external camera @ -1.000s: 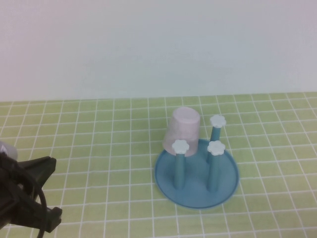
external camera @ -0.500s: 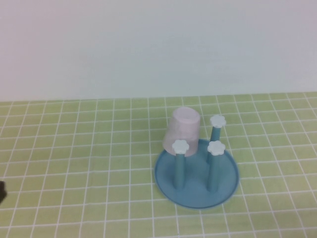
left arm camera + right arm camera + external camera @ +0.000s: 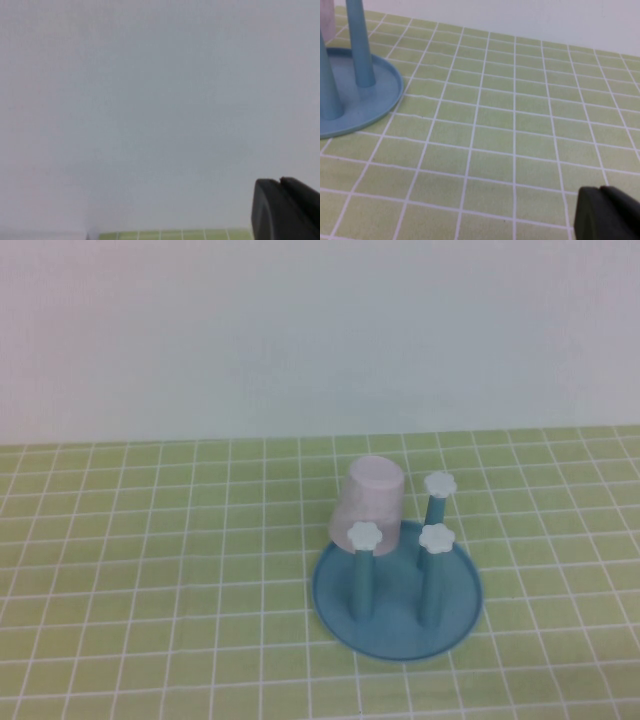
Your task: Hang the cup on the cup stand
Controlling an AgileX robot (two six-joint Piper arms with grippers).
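The pale pink cup [image 3: 370, 502] sits upside down over the back-left peg of the blue cup stand [image 3: 400, 638], leaning slightly. Three other pegs stand bare, each with a white flower cap [image 3: 436, 538]. Neither arm shows in the high view. My left gripper [image 3: 279, 182] is shut with nothing in it and faces the pale wall above the table's far edge. My right gripper [image 3: 600, 189] is also shut and empty. It hovers low over the green mat to the right of the cup stand [image 3: 375, 95], two of whose pegs [image 3: 360, 45] show in that view.
A green mat with a white grid [image 3: 180, 570] covers the table up to a plain pale wall [image 3: 300, 340] at the back. Nothing else stands on the mat around the stand.
My left arm, seen at the lower left of the high view a second ago, has drawn back out of that view. The cup and stand have not moved.
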